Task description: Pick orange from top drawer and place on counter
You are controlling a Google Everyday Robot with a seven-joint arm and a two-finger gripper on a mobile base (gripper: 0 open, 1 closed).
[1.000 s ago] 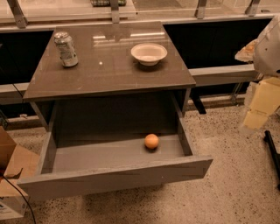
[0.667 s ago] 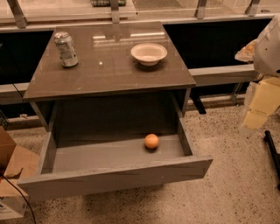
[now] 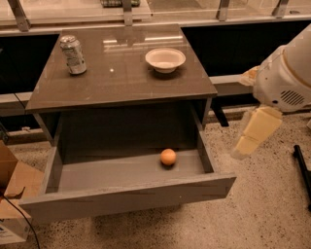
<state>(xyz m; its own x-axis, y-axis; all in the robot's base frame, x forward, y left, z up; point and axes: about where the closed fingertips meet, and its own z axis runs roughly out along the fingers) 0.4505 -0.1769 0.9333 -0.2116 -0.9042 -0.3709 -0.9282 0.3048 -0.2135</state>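
The orange [image 3: 168,157] lies on the floor of the open top drawer [image 3: 126,197], right of centre and nearer the front. The drawer is pulled out below the dark glossy counter [image 3: 121,82]. My gripper [image 3: 249,141] hangs at the end of the white arm [image 3: 286,78], to the right of the drawer's right wall and above floor level. It is apart from the orange and holds nothing that I can see.
A white bowl [image 3: 165,59] and a dented silver can [image 3: 73,54] stand on the counter. A cardboard box [image 3: 12,194] sits on the floor at the left. A pale ledge with metal posts [image 3: 127,12] runs behind. A dark bar [image 3: 302,168] lies at the right.
My arm and gripper have moved left and down, closer to the drawer's right side. The orange, bowl and can have not moved.
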